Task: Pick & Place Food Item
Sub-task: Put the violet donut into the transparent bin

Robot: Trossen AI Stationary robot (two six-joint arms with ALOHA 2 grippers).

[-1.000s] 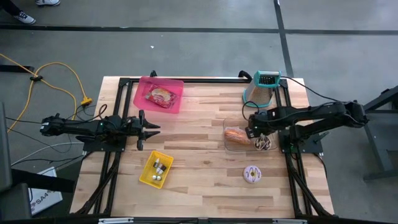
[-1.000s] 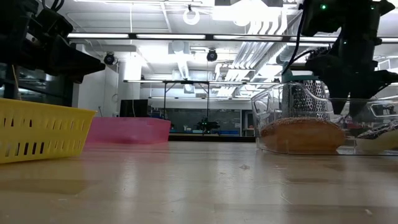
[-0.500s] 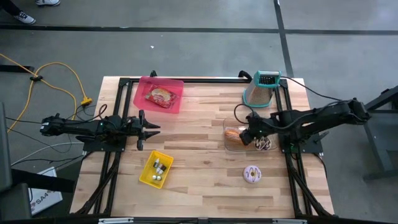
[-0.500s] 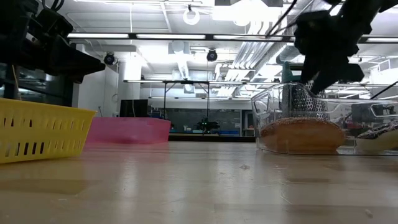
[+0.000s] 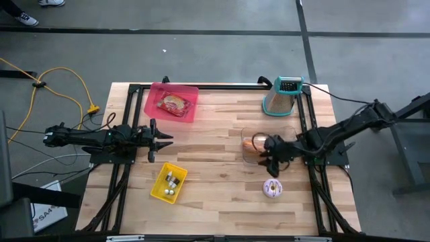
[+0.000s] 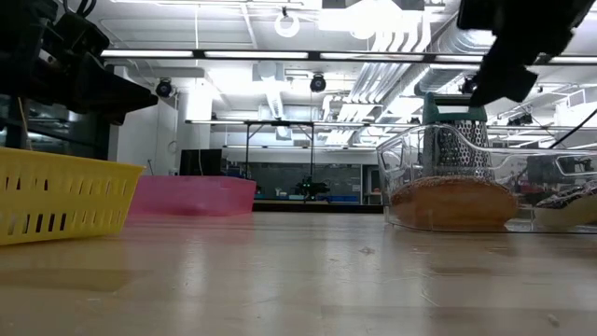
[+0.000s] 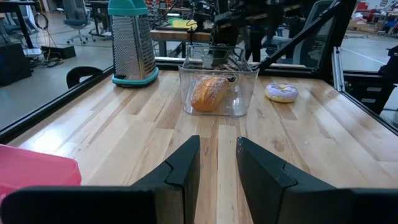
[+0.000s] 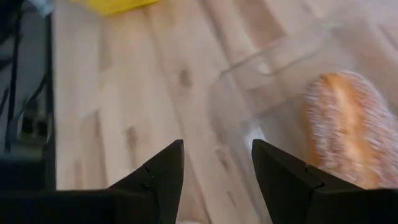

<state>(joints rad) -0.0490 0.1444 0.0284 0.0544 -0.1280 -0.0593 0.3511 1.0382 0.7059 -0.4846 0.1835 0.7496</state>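
Note:
A bread roll [image 5: 253, 142] lies in a clear plastic box [image 5: 250, 156] right of the table's middle; it also shows in the left wrist view [image 7: 210, 92] and the right wrist view [image 8: 346, 127]. A frosted donut [image 5: 272, 188] lies on the wood nearer the front edge. My right gripper [image 5: 272, 156] hangs above the box's near edge, slanting down, open, with bare wood between its fingers [image 8: 214, 165]. My left gripper [image 5: 163, 138] waits level at the table's left, open and holding nothing [image 7: 217, 158].
A pink tray [image 5: 190, 106] with a packaged item stands at the far left. A yellow basket [image 5: 161, 190] with small things sits near the front left. A metal grater [image 5: 282, 97] stands at the far right. Black frame rails [image 5: 306, 121] run along the table's sides.
My right gripper has risen from over the clear box and swung toward the table's near edge, rolling about its own axis as it went. Its fingers keep the same gap. The bread roll and the box have stayed where they were.

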